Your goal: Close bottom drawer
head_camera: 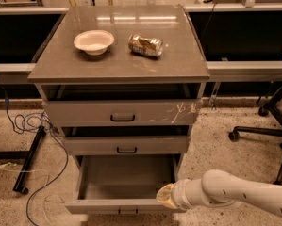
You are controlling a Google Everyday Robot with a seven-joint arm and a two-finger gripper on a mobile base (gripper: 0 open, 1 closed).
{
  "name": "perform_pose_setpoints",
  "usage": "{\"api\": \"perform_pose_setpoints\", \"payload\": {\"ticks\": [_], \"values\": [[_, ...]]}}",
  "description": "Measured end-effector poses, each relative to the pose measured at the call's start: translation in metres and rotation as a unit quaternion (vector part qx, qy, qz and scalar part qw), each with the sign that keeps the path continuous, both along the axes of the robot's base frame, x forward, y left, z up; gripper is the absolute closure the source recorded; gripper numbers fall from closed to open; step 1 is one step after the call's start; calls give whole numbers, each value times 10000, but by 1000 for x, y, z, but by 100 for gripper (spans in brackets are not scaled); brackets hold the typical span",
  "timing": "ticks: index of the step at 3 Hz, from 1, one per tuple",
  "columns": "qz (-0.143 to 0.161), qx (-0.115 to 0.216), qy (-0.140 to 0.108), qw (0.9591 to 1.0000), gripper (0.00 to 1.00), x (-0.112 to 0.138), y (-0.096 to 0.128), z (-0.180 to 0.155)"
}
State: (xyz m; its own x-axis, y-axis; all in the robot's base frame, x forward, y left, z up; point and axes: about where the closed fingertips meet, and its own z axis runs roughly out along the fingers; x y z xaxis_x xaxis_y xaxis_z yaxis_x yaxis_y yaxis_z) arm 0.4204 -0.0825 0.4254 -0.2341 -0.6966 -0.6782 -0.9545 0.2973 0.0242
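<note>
- Camera view: the bottom drawer (124, 185) stands pulled out at 6 o'clock, its grey box open below the middle drawer (126, 145).
- The hand (166, 195) sits at 5 o'clock, at the drawer's right front corner, on a white arm (235, 194). I cannot tell if it is apart or together.
- On the bench (117, 65) at 12 o'clock, a white bowl (94, 41) lies beside a can (145, 45).

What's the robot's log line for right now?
bottom drawer: pulled out | gripper: at its front right corner | also seen: bowl, can
</note>
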Motion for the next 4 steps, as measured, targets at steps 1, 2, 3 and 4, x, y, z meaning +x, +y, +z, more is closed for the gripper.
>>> {"api": "perform_pose_setpoints", "payload": {"ticks": [1, 2, 3, 4], "values": [[-4, 149, 58, 9999, 100, 6, 4, -42], [-38, 418, 161, 9990, 100, 13, 2, -84], [-38, 418, 161, 9990, 100, 13, 2, -84], [-13, 556, 80, 9984, 100, 10, 7, -93]]}}
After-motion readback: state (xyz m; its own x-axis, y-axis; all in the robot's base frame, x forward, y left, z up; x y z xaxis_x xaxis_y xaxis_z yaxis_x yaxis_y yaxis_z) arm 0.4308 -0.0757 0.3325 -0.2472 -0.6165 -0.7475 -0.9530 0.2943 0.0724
